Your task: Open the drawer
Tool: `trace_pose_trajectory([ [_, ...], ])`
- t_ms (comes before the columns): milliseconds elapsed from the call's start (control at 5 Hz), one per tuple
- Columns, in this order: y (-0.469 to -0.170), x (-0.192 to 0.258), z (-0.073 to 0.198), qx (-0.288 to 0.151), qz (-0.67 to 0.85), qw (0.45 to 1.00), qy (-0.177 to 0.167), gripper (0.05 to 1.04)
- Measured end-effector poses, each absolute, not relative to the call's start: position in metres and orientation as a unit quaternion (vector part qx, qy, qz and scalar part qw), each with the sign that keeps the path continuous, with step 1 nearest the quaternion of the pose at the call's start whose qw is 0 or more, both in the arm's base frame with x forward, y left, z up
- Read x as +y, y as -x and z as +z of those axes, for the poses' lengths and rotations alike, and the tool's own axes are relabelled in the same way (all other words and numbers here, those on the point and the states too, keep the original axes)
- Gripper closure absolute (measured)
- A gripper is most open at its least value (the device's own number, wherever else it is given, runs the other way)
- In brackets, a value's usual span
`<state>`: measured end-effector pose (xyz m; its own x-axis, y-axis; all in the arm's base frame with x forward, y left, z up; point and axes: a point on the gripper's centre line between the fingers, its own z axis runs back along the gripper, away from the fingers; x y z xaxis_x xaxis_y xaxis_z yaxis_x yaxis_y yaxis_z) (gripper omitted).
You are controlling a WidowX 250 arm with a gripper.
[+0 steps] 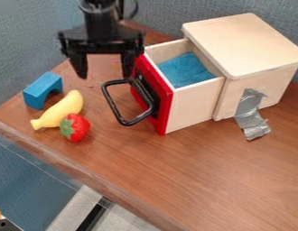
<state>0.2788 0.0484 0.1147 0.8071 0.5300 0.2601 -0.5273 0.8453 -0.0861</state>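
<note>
drawer (190, 106): out, probably light, may rub | handle (113, 104): looks rigid, possibly slick; best gripped mid-bar | jaws (103, 67): released, spread apart

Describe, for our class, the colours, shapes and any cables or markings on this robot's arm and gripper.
The arm is black, with a thick, rounded section above the gripper. The gripper is black too: a wide, blocky crossbar bears two dark fingers that narrow toward their tips. What looks like a thin dark cable curves beside the arm. I can make out no markings.
</note>
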Motion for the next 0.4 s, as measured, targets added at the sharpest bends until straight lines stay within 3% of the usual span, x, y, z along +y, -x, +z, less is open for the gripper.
trace_pose_trajectory([
  [400, -0.259, 0.045, 0.093, -0.034, 0.139, 0.989, 0.041, 0.083],
])
